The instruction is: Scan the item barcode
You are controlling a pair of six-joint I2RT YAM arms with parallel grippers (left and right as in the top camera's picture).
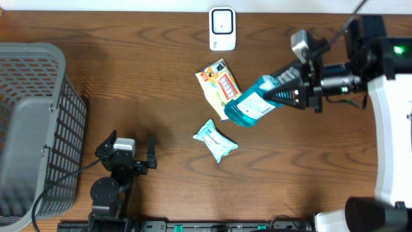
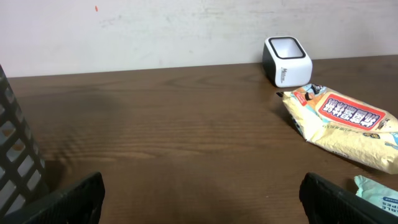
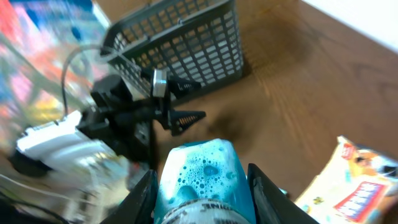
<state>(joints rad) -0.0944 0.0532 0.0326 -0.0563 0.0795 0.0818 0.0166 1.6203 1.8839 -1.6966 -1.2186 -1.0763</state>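
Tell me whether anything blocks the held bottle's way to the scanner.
Nothing upright does. The blue bottle, held in the right tool, has only the flat yellow snack bag lying between it and the scanner.

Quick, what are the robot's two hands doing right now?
Left gripper: open, holding nothing.
Right gripper: closed on the blue bottle.

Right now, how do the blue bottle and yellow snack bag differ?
The blue bottle is gripped by the right gripper; the yellow snack bag lies free on the table. The bottle is see-through with foamy liquid; the bag is opaque, printed. Both are near the scanner.
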